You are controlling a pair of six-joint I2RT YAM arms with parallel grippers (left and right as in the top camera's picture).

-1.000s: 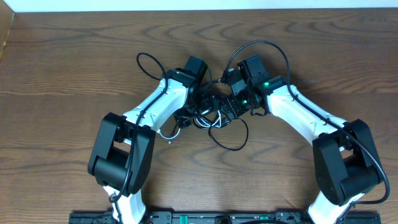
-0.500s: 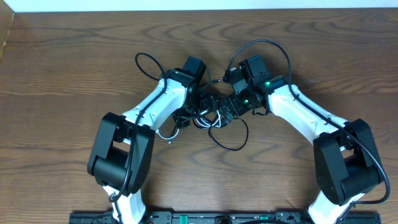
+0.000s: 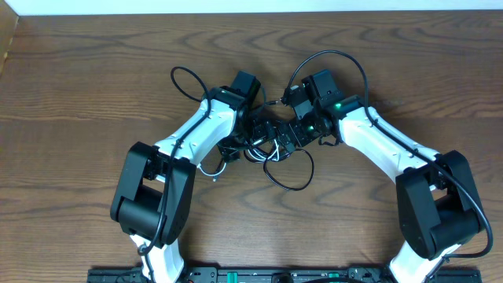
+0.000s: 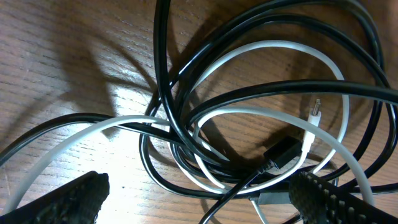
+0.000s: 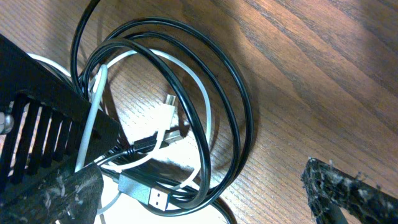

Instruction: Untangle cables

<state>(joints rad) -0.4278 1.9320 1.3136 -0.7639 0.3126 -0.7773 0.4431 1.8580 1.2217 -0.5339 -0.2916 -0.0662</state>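
No writing, label or number can be read in any view. The thin black and white cables (image 4: 160, 62) and the brown wooden table (image 3: 94, 79) show no legible marks.

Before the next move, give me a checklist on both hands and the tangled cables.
1. The left hand is open: ok.
2. The right hand is open: ok.
3. Neither hand clamps a cable: ok.
4. The black cables and white cable are separated: not ok, looped through each other.
5. A free end is visible: ok, black USB plug lies loose on the wooden table.
6. Which cable that plug ends: cannot tell.
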